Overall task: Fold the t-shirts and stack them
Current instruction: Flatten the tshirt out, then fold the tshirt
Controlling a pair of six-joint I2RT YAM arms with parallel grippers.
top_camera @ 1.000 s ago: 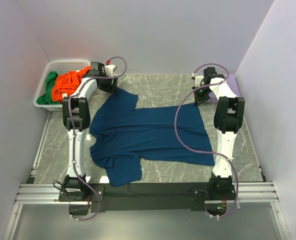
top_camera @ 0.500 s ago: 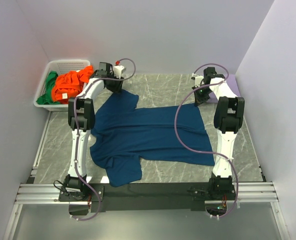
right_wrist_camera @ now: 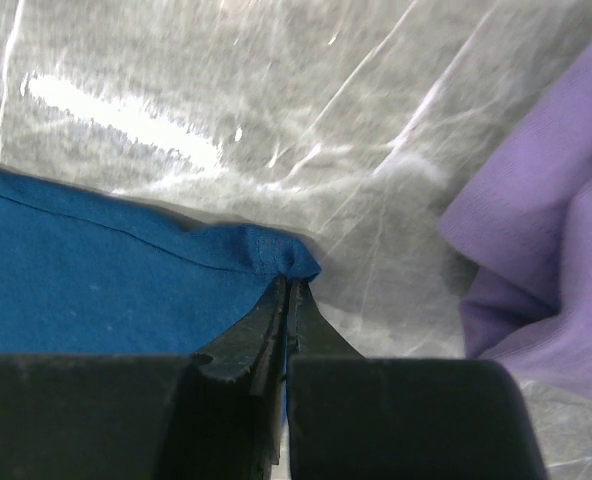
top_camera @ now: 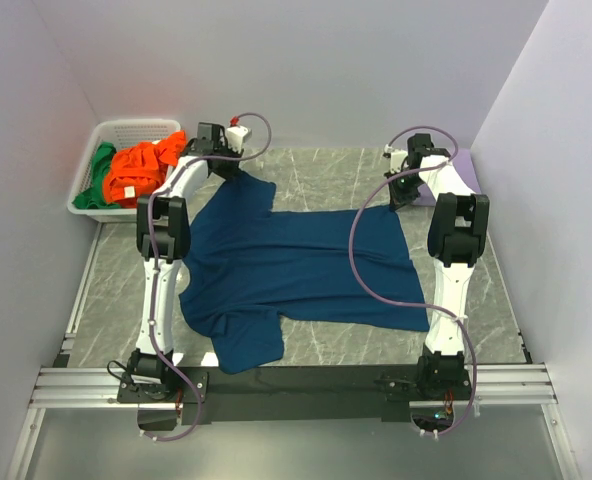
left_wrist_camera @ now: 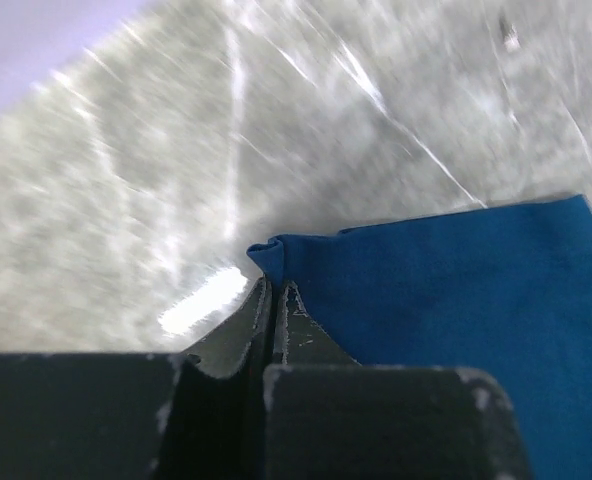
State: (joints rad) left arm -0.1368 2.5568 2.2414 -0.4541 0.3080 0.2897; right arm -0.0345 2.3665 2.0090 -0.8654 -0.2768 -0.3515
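Change: left fingers (left_wrist_camera: 301,325), apart a second ago, now pinch the far-left sleeve corner of navy t-shirt (top_camera: 296,265), which lies flat on surface (top_camera: 326,170); right fingers (right_wrist_camera: 254,342) clamp its far-right corner. Both far corners held, so the fold can probably begin.

Spread t-shirt (top_camera: 296,270) lies flat on table (top_camera: 316,172). Basket (top_camera: 136,127) sits far-left of it, bunched t-shirts (top_camera: 136,172) inside. Loose cloth (right_wrist_camera: 536,260) far-right of it. Left gripper (left_wrist_camera: 274,290) on its far-left corner, right gripper (right_wrist_camera: 286,285) on its far-right corner.
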